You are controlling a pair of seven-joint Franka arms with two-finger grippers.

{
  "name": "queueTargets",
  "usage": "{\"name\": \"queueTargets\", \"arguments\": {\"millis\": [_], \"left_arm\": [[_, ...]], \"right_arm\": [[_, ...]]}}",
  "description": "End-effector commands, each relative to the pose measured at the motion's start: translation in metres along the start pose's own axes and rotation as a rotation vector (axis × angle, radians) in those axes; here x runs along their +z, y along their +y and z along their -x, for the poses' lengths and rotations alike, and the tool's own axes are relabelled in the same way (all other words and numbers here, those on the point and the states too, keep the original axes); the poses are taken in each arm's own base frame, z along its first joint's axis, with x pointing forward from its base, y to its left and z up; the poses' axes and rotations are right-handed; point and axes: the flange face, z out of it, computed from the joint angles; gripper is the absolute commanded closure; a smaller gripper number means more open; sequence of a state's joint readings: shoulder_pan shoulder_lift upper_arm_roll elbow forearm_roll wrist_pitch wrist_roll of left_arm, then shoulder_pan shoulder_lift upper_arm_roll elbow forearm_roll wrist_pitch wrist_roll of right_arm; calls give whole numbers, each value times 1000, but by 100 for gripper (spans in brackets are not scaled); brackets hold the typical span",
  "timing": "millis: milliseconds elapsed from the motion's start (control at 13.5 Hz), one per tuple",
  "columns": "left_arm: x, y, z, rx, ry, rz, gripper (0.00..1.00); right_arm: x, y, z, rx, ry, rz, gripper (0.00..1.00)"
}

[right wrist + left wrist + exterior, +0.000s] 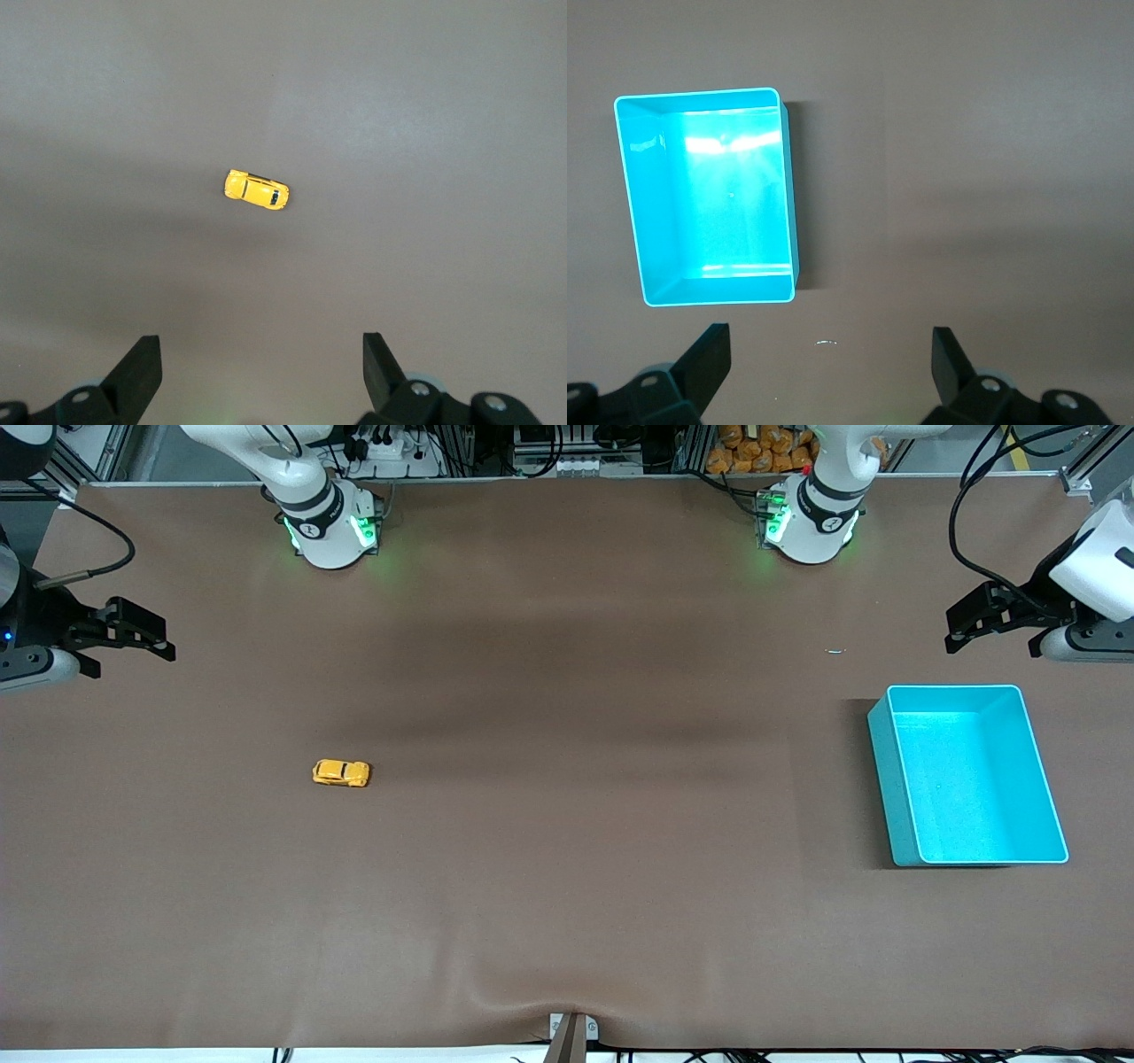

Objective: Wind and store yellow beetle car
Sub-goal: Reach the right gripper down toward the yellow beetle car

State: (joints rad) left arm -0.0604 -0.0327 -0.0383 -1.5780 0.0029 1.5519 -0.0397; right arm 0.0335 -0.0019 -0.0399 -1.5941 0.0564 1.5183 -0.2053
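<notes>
Yellow beetle car (341, 773) alone on table (567, 868), well apart from both raised grippers (fingers spread wide)

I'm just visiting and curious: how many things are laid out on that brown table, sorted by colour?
Yellow: 1, the yellow beetle car, toward the right arm's end.
Cyan: 1, the cyan bin, toward the left arm's end, nothing in it.
Total: 2.
The left gripper and right gripper both wait with fingers open above the table's two ends.
</notes>
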Motion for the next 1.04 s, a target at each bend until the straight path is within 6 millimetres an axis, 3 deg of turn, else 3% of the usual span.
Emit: {"name": "queueTargets", "arguments": {"millis": [0,222,370,593,963], "left_arm": [[-8,1,5,0,-15,20,0],[-8,1,6,-1,-15,20,0],[-10,3,6,-19,-21,34,0],[-37,-1,3,-25,5,44,0],[-22,9,-7,-12,-17,42,0]], "right_arm": [[-1,0,12,10,12,-2,0],[3,1,10,9,1,-3,0],[29,5,0,-68,-29,-7,0],[99,19,-17,-361,-46,-15,0],[227,19,-54,-822,-44,-7,0]]}}
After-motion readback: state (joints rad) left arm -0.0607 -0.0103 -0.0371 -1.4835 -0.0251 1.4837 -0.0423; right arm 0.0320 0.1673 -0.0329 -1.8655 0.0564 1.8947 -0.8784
